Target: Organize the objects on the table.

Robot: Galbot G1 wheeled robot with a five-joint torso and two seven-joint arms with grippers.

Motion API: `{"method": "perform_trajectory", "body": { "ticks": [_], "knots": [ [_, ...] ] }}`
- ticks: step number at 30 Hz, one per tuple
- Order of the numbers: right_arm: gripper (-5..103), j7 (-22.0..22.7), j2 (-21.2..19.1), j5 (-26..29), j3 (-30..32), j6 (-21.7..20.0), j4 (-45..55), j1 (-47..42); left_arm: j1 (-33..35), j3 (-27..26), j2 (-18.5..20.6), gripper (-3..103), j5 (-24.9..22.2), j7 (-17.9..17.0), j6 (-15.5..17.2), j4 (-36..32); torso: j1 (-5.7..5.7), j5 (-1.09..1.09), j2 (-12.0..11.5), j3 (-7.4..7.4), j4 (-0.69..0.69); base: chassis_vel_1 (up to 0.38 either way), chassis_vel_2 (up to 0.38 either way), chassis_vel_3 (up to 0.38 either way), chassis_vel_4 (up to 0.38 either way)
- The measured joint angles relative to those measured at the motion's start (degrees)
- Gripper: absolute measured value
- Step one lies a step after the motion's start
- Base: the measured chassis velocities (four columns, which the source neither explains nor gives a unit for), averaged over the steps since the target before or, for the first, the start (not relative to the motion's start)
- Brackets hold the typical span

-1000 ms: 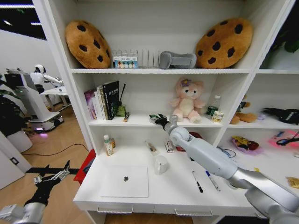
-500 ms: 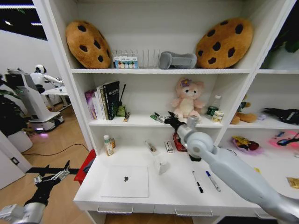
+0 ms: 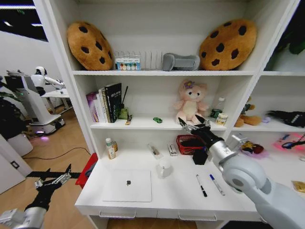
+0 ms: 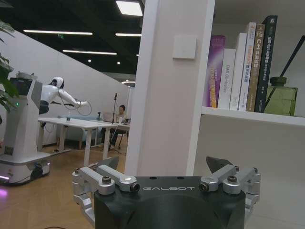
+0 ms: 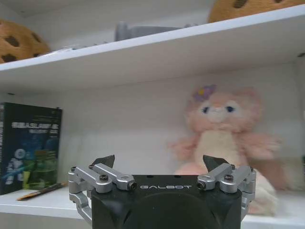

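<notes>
I see even, bright indoor light on the white shelves [image 3: 157, 72] with only soft shadows, ceiling lights [image 4: 129, 7] glaring in my left wrist view, wide-angle bending at the head view's edges, and the pink plush toy [image 5: 224, 131] blurred in my right wrist view.

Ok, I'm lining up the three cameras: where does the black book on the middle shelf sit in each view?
Head view: the black book ends the book row, with the pink plush farther along the shelf.
Left wrist view: black book, spine showing, beside the green bottle.
Right wrist view: black book, cover facing the camera, apart from the pink plush.
Shared landmark: the white shelf board under it.
</notes>
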Motion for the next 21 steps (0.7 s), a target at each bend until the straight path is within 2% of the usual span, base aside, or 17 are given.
{"method": "perform_trajectory", "body": {
  "ticks": [1,2,5,9,12,15,21],
  "knots": [
    [100,-1.26,1.77,-1.68,2.82,1.1,-0.51,-4.08,0.0,0.0,0.0,100,0.0,0.0,0.0,0.0,0.0,-0.02,0.0,0.0,0.0,0.0,0.0,0.0,0.0],
    [100,-1.26,1.77,-1.68,2.82,1.1,-0.51,-4.08,0.0,0.0,0.0,100,0.0,0.0,0.0,0.0,0.0,-0.02,0.0,0.0,0.0,0.0,0.0,0.0,0.0],
    [100,-3.83,7.35,-7.21,8.56,4.27,-2.54,-12.09,0.0,0.0,0.0,100,0.0,0.01,0.0,0.0,0.0,-0.02,0.0,0.0,-0.01,0.0,0.0,0.0,0.0],
    [100,-5.05,10.35,-10.09,10.7,6.07,-3.54,-15.81,0.0,0.01,0.0,100,-0.01,0.0,0.0,0.0,0.0,-0.02,0.0,0.0,0.0,0.0,0.0,0.0,0.0],
    [100,-7.0,13.78,-14.04,12.77,9.22,-4.83,-21.17,0.0,0.0,0.0,100,0.0,0.0,0.0,0.0,0.0,-0.03,0.0,0.0,0.0,0.0,0.0,0.0,0.0],
    [100,-7.99,15.85,-15.92,13.33,11.7,-6.85,-24.51,0.0,0.0,0.0,100,0.0,0.01,0.0,0.0,0.0,-0.03,0.0,0.0,0.0,0.0,0.0,0.0,0.0],
    [100,-9.67,17.24,-17.91,13.35,15.0,-12.03,-27.34,0.0,0.0,0.0,100,0.0,0.0,0.0,0.0,0.0,-0.03,0.0,0.0,0.0,0.0,0.0,0.0,0.0]
  ]
}}
